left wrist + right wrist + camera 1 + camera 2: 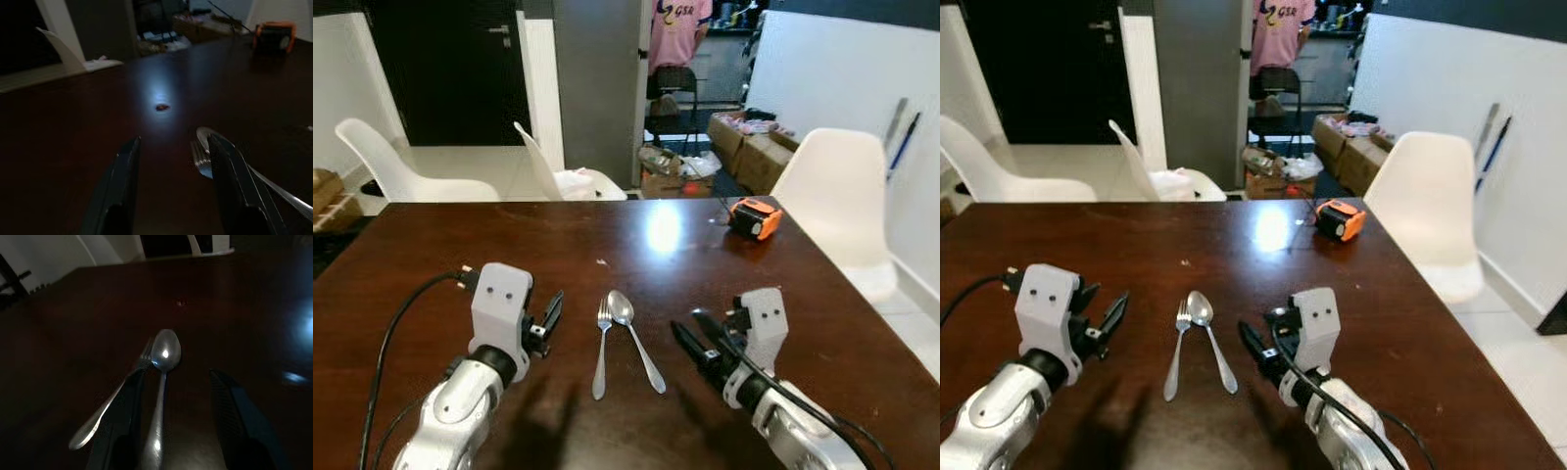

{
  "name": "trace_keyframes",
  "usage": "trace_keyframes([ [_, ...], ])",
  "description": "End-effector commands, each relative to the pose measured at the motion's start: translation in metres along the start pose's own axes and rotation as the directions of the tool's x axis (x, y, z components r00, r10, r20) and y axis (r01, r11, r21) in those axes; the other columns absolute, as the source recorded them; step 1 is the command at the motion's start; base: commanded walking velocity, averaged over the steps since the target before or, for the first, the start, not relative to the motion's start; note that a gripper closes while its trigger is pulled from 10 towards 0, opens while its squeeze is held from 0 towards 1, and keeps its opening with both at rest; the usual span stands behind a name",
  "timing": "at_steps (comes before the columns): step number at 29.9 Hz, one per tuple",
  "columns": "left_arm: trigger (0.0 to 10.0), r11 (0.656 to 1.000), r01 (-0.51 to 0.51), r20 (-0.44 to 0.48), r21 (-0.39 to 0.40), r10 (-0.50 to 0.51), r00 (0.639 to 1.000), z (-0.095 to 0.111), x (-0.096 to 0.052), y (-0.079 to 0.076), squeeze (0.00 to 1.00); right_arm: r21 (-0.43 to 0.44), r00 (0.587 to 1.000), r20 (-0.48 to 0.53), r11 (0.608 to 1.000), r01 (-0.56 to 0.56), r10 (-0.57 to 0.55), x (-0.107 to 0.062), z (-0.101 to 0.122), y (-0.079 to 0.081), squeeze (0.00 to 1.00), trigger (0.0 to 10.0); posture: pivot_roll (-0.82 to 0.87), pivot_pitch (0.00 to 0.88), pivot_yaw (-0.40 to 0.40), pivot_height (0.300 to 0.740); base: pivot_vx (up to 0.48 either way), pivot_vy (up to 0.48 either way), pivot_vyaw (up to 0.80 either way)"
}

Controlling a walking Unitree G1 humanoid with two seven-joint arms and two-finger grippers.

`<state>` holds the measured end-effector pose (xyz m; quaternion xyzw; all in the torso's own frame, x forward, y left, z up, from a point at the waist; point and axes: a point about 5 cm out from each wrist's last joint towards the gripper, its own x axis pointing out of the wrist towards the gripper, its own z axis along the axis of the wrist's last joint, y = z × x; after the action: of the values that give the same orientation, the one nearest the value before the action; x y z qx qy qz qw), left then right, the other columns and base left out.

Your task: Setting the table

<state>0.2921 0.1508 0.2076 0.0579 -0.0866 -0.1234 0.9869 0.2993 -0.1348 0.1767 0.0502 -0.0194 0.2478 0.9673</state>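
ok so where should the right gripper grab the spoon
Grip the spoon mid-handle, from above on its right side. It lies flat, bowl away from the robot, with the fork close on its left near the bowl, so the handle end nearer the right gripper likely offers the most room.

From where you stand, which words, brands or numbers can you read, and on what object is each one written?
"GSA", or something close to it: dark print on the pink shirt of the person standing in the back; the first letter is partly cut off and blurred.
Orange tape measure on the table: any label is too small to read.
Fork, spoon, cardboard boxes: no readable text.
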Motion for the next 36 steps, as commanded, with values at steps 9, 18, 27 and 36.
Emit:
trace_keyframes([
  [9, 10.0, 0.981, -0.181, -0.120, 0.063, 0.188, 0.975, -0.022, -0.012, 0.050, 0.00, -0.027, 0.990, -0.005, 0.989, 0.143, -0.143, 0.034, -0.008, -0.015, 0.00, 10.0, 0.10, 0.124, 0.077, 0.740, 0.000, 0.000, 0.00],
  [18, 10.0, 0.951, -0.262, -0.132, 0.167, 0.285, 0.950, -0.013, -0.036, 0.081, 0.00, -0.004, 0.989, 0.025, 0.989, 0.148, -0.148, 0.064, 0.002, -0.022, 0.00, 10.0, 0.21, 0.161, 0.083, 0.740, 0.000, 0.000, 0.00],
  [27, 10.0, 0.936, -0.276, -0.127, 0.217, 0.307, 0.943, -0.002, -0.055, 0.089, 0.00, 0.039, 0.993, 0.010, 0.992, 0.117, -0.117, 0.085, 0.005, -0.022, 0.00, 10.0, 0.29, 0.204, 0.082, 0.740, 0.000, 0.000, 0.00],
  [36, 10.0, 0.936, -0.273, -0.142, 0.222, 0.308, 0.941, 0.000, -0.063, 0.083, 0.00, -0.009, 0.982, -0.161, 0.995, -0.103, 0.100, 0.093, -0.013, 0.002, 0.00, 10.0, 0.29, 0.242, 0.070, 0.740, 0.000, 0.000, 0.00],
])
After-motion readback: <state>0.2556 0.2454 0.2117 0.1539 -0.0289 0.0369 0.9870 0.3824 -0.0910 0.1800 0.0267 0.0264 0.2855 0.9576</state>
